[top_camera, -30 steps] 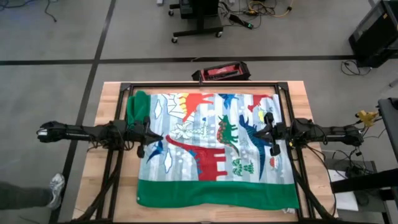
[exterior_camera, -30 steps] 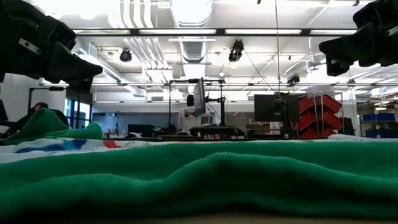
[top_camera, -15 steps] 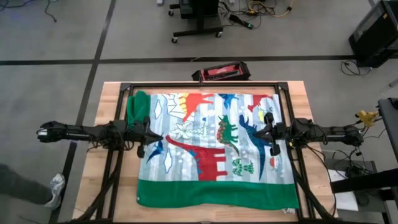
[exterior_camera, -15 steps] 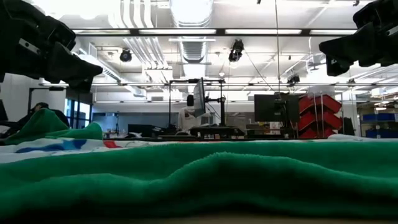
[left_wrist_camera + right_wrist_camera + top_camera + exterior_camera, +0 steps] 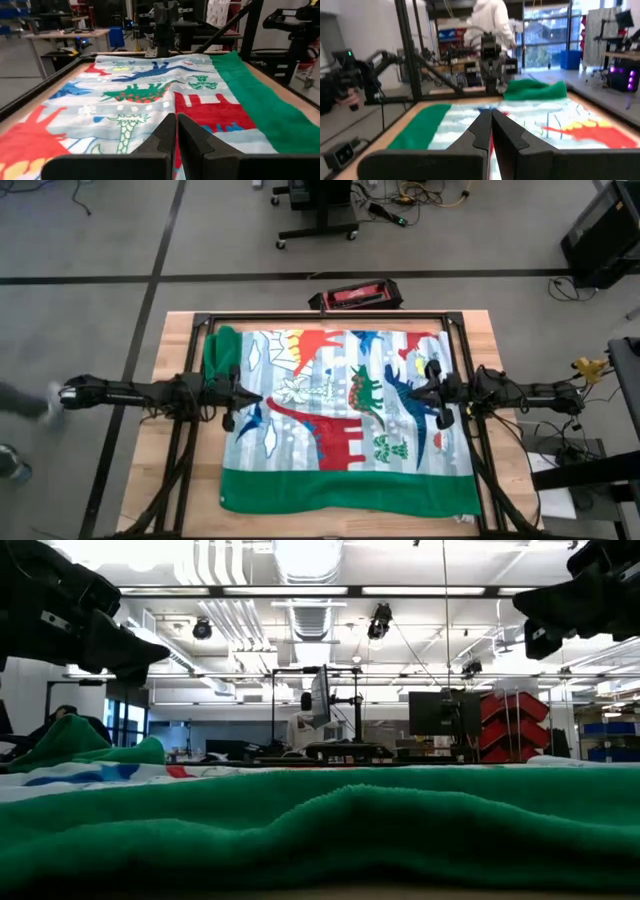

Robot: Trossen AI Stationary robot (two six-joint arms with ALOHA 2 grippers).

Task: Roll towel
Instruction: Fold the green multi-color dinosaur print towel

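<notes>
I am keeping my left gripper (image 5: 240, 399) pinched tight together, holding nothing, over the left side of the dinosaur towel (image 5: 340, 420). My right gripper (image 5: 428, 395) is pinched together too, empty, over the towel's right side. The towel is lying spread flat on the wooden table (image 5: 170, 360), with one far corner (image 5: 222, 352) flipped over, showing its green back.

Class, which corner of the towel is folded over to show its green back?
The far-left corner of the towel, just beyond the left tool; the other corners lie flat.
</notes>
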